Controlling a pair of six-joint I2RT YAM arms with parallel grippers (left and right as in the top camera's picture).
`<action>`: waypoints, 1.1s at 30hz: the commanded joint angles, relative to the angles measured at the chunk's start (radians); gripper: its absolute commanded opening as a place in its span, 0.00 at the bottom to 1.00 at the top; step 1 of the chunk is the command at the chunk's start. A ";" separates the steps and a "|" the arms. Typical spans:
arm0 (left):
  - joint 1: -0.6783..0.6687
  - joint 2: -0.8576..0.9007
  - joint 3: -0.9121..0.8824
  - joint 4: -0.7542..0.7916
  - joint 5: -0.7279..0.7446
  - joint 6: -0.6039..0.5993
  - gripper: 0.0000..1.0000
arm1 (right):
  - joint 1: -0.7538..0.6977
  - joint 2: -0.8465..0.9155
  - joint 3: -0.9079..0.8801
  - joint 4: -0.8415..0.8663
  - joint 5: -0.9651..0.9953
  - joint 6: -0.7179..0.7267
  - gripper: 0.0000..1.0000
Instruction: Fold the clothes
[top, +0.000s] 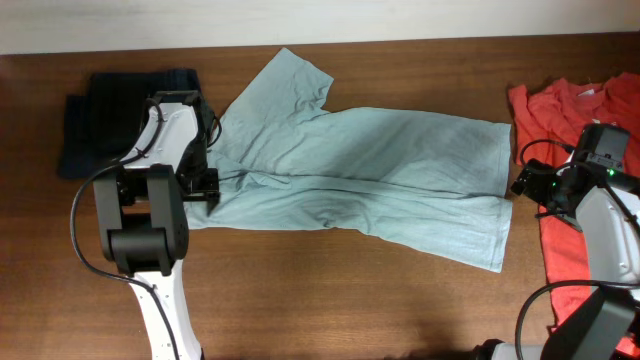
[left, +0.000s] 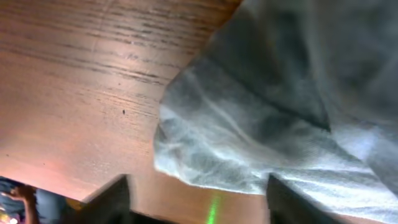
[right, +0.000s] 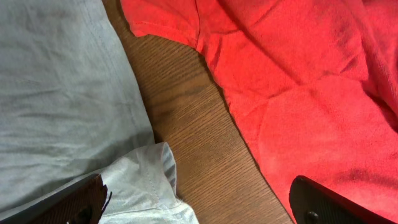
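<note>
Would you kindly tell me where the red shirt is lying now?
Overhead, the red shirt lies at the right end of the table, partly under the right arm, beside the light blue T-shirt.

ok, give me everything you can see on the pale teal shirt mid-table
The pale teal shirt looks like thin, soft, creased fabric. It lies across the wooden table, sleeve end to the left and hem to the right, seemingly folded along its length. One short sleeve points toward the far edge. The left gripper, open, sits at its bunched left edge. At the right, a hem corner curls over, and bare wood separates it from the red shirt.
</note>
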 joint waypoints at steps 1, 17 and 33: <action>0.003 -0.021 0.017 -0.014 -0.013 -0.011 0.79 | -0.005 0.005 0.011 -0.001 -0.006 0.007 0.99; -0.066 -0.024 0.331 -0.159 0.139 0.089 0.00 | -0.005 0.005 0.011 -0.001 -0.006 0.007 0.99; -0.186 -0.024 0.303 -0.153 0.206 0.112 0.00 | -0.005 0.005 0.011 -0.001 -0.006 0.007 0.99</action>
